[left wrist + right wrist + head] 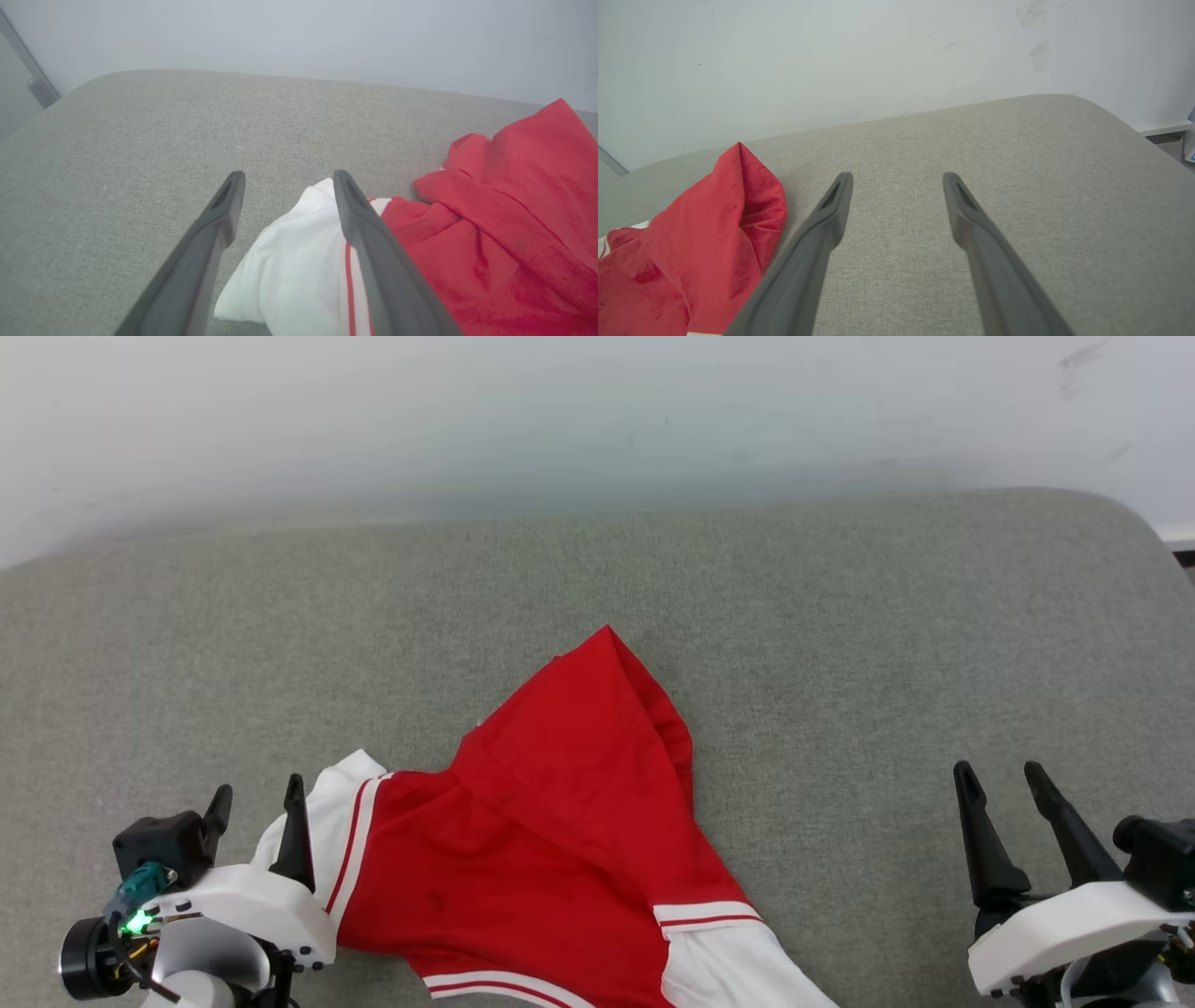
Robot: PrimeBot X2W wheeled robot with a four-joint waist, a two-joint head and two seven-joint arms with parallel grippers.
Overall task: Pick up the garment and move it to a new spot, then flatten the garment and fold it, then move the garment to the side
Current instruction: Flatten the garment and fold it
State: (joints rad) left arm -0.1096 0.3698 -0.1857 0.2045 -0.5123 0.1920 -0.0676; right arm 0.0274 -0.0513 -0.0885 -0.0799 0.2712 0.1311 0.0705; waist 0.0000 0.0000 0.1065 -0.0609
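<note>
Cloth of the red top point(551, 821) looks soft and floppy; pinch its white sleeve point(289, 261) under the left gripper point(260, 786), fingers apart, right gripper point(997, 767) spread too.

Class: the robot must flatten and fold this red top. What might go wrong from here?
The left gripper is open over the white sleeve; closing there may lift only the sleeve and bunch the garment. The red body is doubled over itself; folding it unflattened could trap creases. The right gripper stands apart over bare grey cushion; a one-sided pull may twist it.
</note>
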